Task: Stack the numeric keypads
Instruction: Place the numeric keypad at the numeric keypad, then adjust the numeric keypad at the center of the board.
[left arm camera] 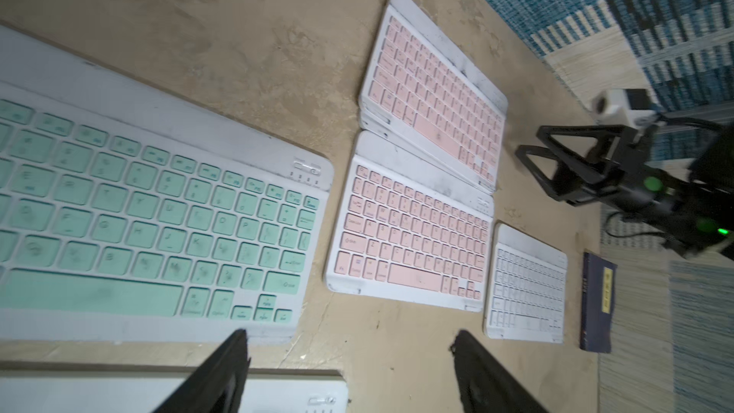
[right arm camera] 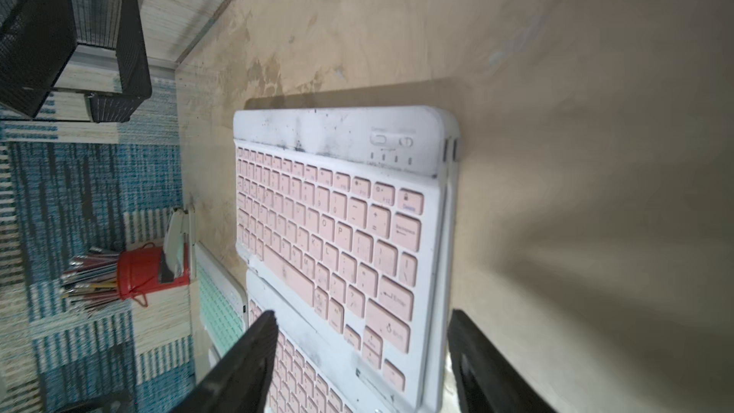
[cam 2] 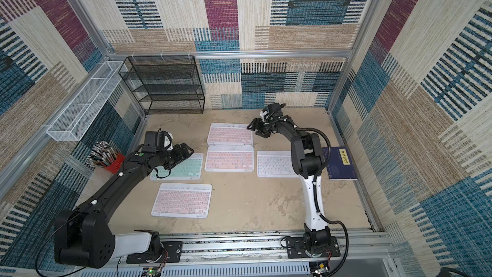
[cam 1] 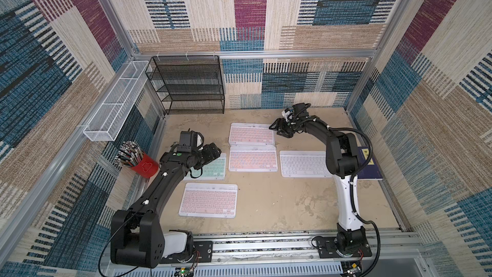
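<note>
While my right gripper (cam 1: 275,129) hangs open and empty just beside the pink-topped pile (cam 1: 251,134) near the tabletop's back edge, my left gripper (cam 1: 214,153) gapes empty over the mint keyboard (cam 1: 213,169). Another pink keyboard (cam 1: 253,159) touches the pile; lifting it could knock the pile askew. A white keyboard (cam 1: 303,163) and book (cam 1: 368,163) crowd my right arm.

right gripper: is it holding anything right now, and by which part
Nothing is held: the right gripper stands open beside the far pink keypad, its jaws empty.
</note>
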### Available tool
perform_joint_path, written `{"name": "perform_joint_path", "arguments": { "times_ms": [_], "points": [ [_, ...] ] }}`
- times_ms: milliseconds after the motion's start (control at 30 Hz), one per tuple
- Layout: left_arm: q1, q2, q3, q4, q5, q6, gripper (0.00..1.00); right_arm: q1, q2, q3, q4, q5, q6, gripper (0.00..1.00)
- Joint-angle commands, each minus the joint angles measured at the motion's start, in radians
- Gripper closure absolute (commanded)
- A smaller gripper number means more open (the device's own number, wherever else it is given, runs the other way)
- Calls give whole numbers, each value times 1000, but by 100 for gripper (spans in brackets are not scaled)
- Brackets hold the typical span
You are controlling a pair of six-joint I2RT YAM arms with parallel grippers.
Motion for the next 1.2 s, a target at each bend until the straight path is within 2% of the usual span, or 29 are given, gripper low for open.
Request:
{"name": "perform_joint_path", "arguments": {
  "times_ms": [0,67,167,267,467,633,700,800,900,1167],
  "points": [
    [12,6,29,-247,-257,9,15,32,-176,-136,50,149,7,29],
    [40,-10,4,-297,-290,-4,15,94,-284,-242,94,221,10,27],
    [116,-75,-74,-308,-241,-31,14,232,-417,-383,166,304,11,23],
    [190,-130,-109,-353,-225,-38,14,355,-512,-514,252,336,30,19],
    [255,-149,-86,-426,-272,-23,13,555,-632,-712,336,337,81,14],
    [279,-128,-94,-400,-266,-18,13,625,-713,-870,396,249,204,16],
    [292,-118,-104,-379,-250,-15,13,650,-742,-916,416,250,244,16],
    [314,-94,-149,-306,-177,-25,12,689,-756,-954,430,249,294,16],
    [322,-54,-186,-243,-125,-28,13,720,-745,-990,484,237,367,17],
    [326,4,-215,-201,-130,-27,13,766,-643,-1036,631,214,518,21]
  ]
}}
